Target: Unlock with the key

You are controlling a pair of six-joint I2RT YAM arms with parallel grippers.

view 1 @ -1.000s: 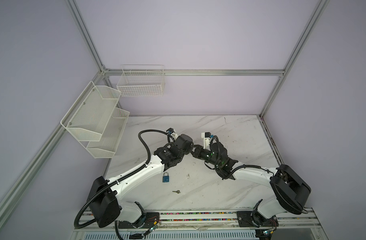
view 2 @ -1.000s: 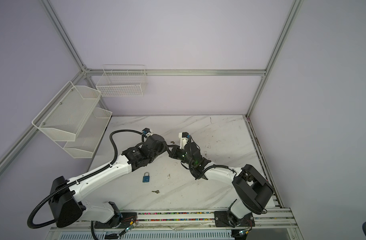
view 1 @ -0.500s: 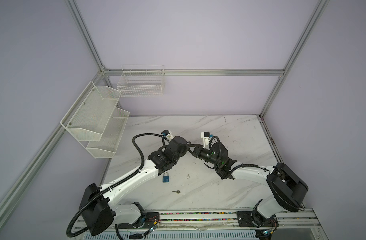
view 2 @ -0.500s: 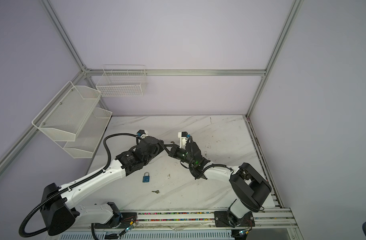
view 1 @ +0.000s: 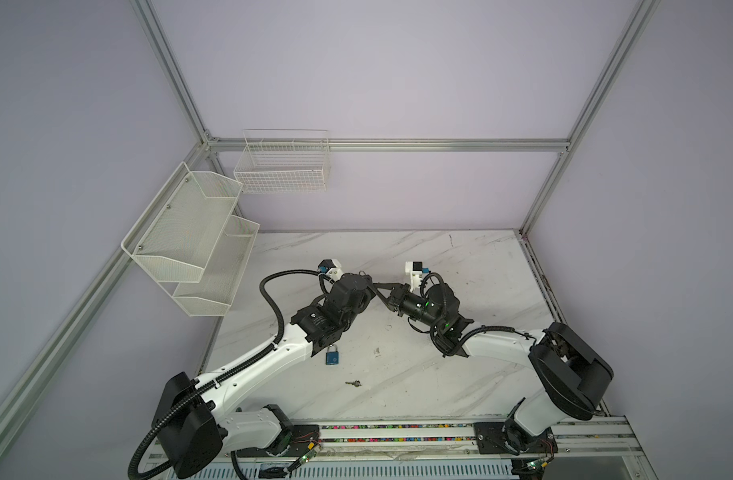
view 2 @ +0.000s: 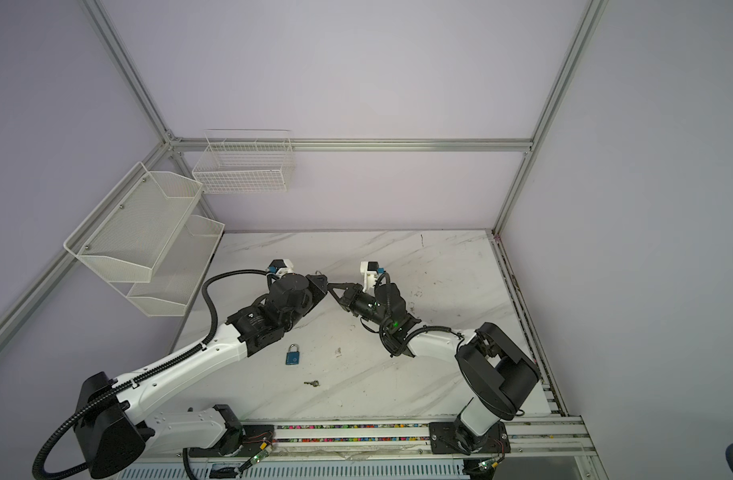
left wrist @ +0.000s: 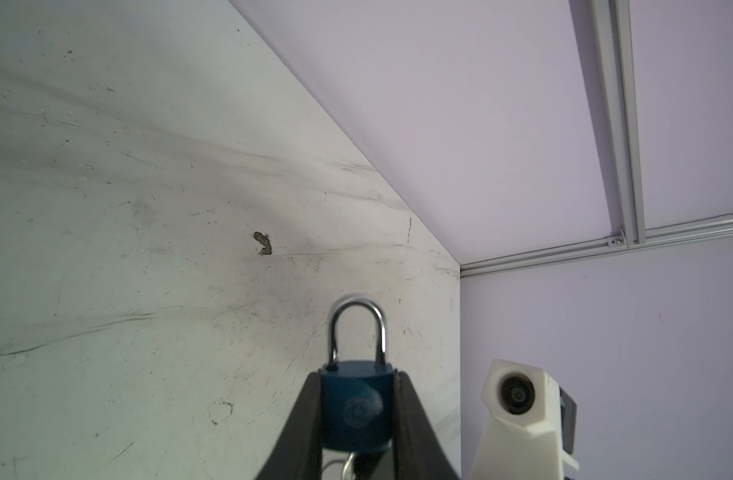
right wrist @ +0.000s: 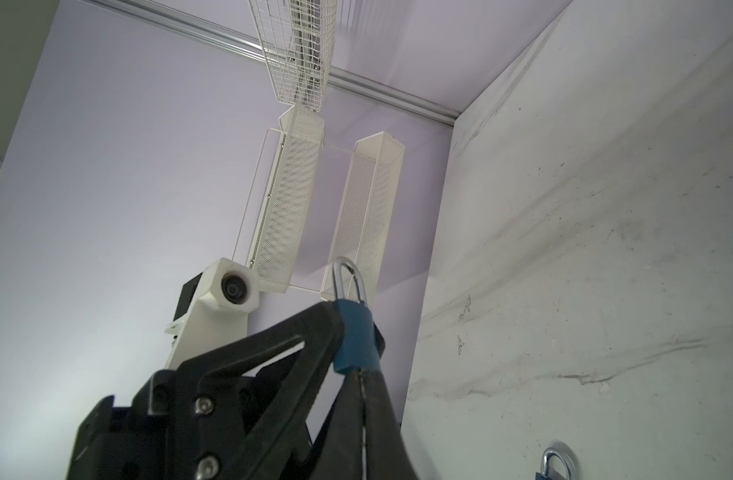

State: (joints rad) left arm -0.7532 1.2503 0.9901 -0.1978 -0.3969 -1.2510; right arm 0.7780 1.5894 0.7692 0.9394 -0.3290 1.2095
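Note:
A blue padlock (left wrist: 356, 409) with a silver shackle is clamped by its sides between my left gripper's (left wrist: 356, 374) fingers, held above the table. My right gripper (right wrist: 358, 370) is shut on a thin silver key, seen edge-on between its pads, with the tips against the underside of that padlock (right wrist: 356, 336). A silver loop of the key (left wrist: 348, 465) shows below the lock body. In both top views the two grippers meet tip to tip, the left gripper (view 1: 371, 286) against the right gripper (view 2: 331, 286), and the held lock is hidden there.
A second blue padlock (view 1: 332, 355) (view 2: 292, 355) lies on the marble table (view 1: 460, 270) under the left forearm, with a loose key (view 1: 353, 383) (view 2: 312, 383) nearer the front. White mesh shelves (view 1: 190, 232) and a wire basket (view 1: 283, 166) hang on the left and back walls.
Both grippers, still joined, have risen a little. The left arm's base and elbow have swung left. The right jaws have closed slightly tighter.

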